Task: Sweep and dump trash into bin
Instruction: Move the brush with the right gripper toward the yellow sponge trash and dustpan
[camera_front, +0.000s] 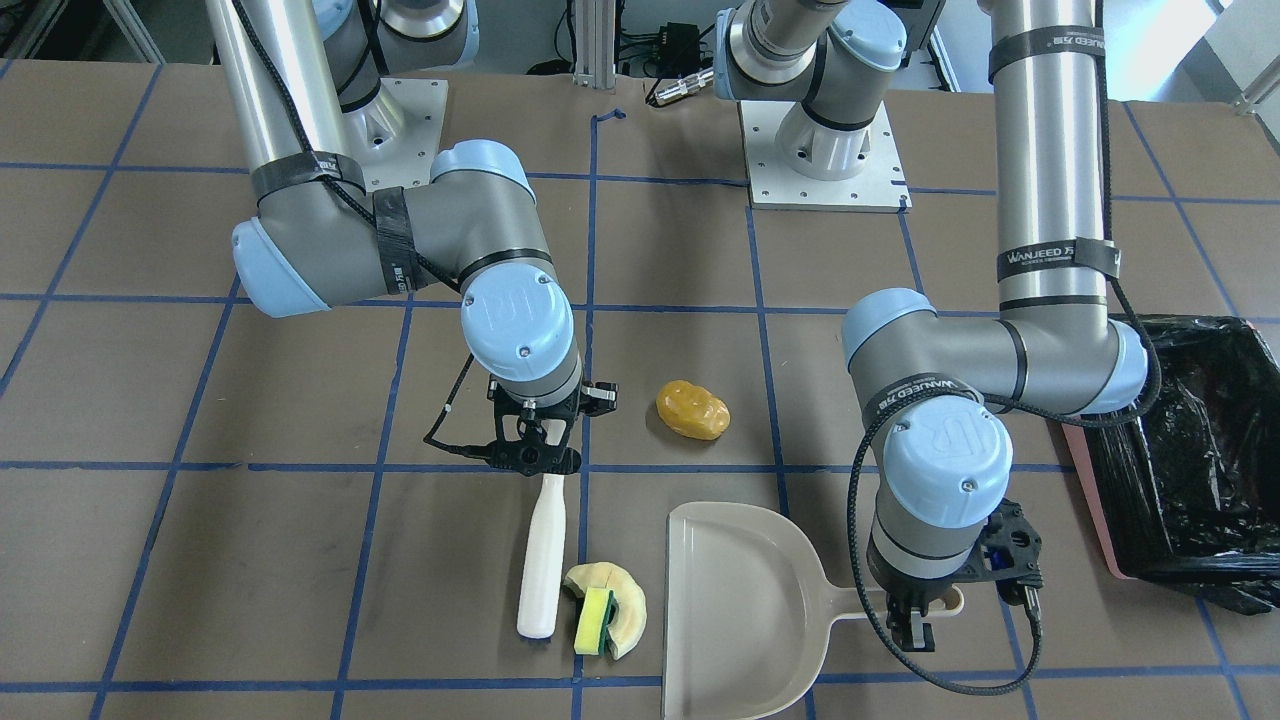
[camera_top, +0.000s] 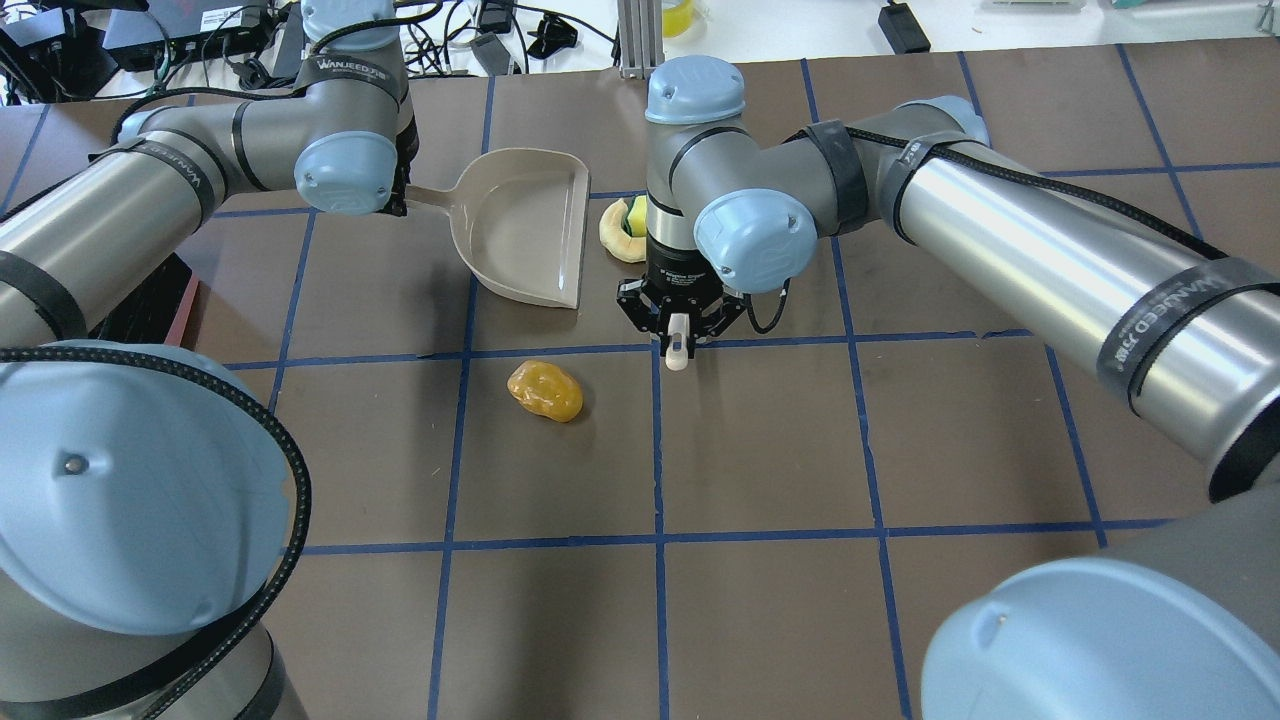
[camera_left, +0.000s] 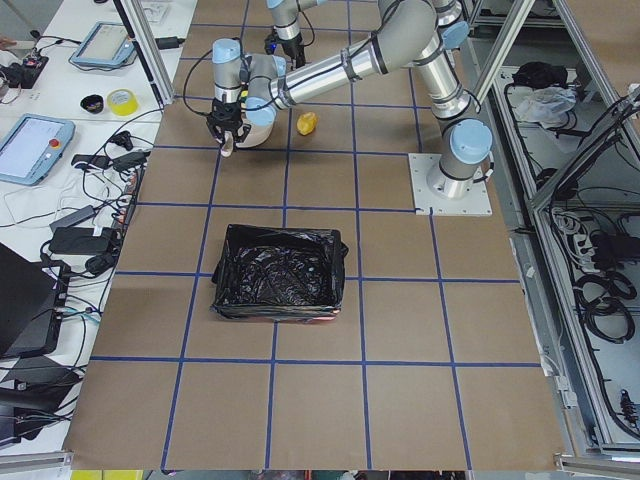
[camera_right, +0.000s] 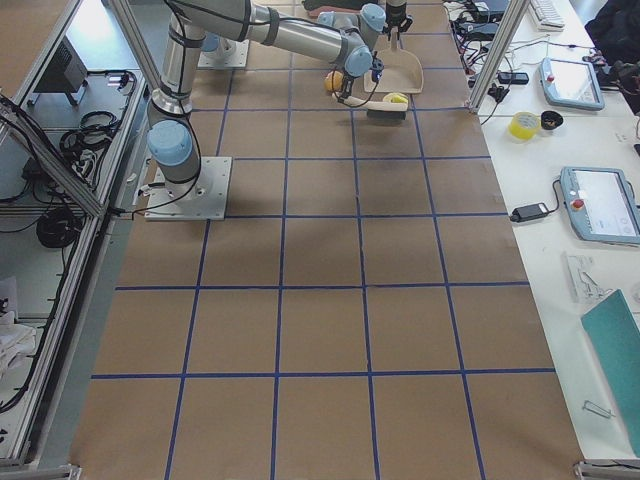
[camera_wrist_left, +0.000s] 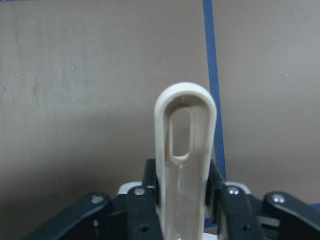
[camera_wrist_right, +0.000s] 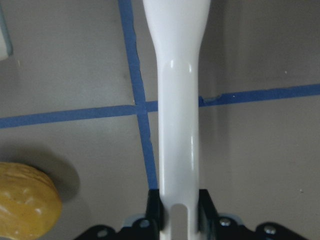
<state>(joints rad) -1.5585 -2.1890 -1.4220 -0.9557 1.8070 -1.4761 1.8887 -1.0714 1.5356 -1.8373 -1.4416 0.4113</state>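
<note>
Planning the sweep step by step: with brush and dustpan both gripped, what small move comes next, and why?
Probably the right gripper should push the brush sideways toward the dustpan: the sponge and crescent piece lie between brush and the pan's open edge.

- A robotics lab: robot arms (camera_front: 1050, 150) bolted to metal base plates (camera_left: 475, 205) on a brown table (camera_left: 300, 400) gridded with blue tape (camera_top: 660, 540).
- Teach pendants (camera_right: 598, 205), tape roll (camera_right: 522, 125) and cable tangles (camera_left: 85, 245) on white side benches (camera_right: 545, 250).

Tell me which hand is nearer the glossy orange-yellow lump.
Right. The right hand, gripping the cream brush handle, sits beside the glossy orange-yellow lump; the left hand holds the beige dustpan's handle, farther off.
</note>
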